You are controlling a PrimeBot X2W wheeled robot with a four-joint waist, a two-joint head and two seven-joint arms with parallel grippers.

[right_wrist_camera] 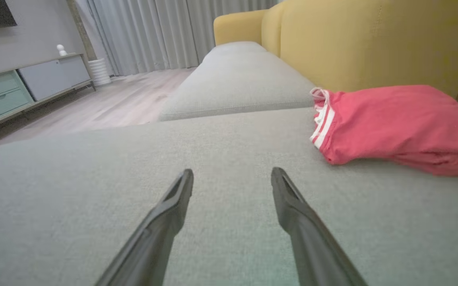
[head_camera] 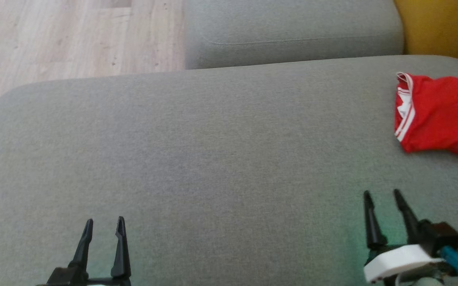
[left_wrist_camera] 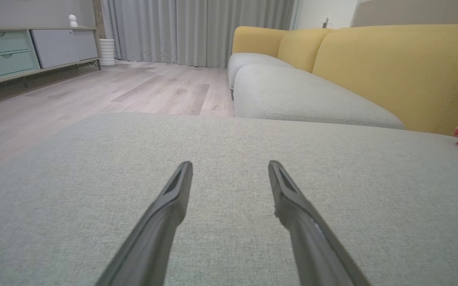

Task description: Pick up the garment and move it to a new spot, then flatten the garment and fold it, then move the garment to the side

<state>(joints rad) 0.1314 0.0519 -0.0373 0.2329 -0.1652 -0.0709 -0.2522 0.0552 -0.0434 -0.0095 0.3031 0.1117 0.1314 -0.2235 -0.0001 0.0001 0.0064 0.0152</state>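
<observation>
Grippers first, both low over near edge of grey seat cushion [head_camera: 213, 139]: left gripper [head_camera: 105, 219] toward near-left corner, right gripper [head_camera: 382, 192] toward near-right, slightly further in. Both spread wide, fingers well parted, nothing between them, nothing held, bare upholstery under the tips in both wrist views. Middle of cushion bare.

Further out, red garment [head_camera: 443, 113] at far-right corner, along right edge, partly cut off by head view border. Compact layered bundle, not spread flat, white-striped hem [head_camera: 406, 115] facing cushion middle. Well apart from left gripper, nearer the right one, touching neither.

Beyond that, yellow backrest [head_camera: 443, 28] just behind the bundle, second grey cushion [head_camera: 288, 31] past far edge, wood floor [head_camera: 74, 35] off far-left corner.

Stage not settled. Fits a rumpled heap waiting for pickup; fits equally a folded stack parked at the side with both arms clear of it. Fold quality hard to judge: layers roughly stacked, outline lumpy.

Handling judgement either way: soft, loose layers, likely to peel apart if pinched at striped hem alone. Any grip better taken low, fingertips pressed into cushion under the whole thickness. Right side closest for that. Far-right corner tight against backrest, so some risk of catching upholstery instead of cloth
</observation>
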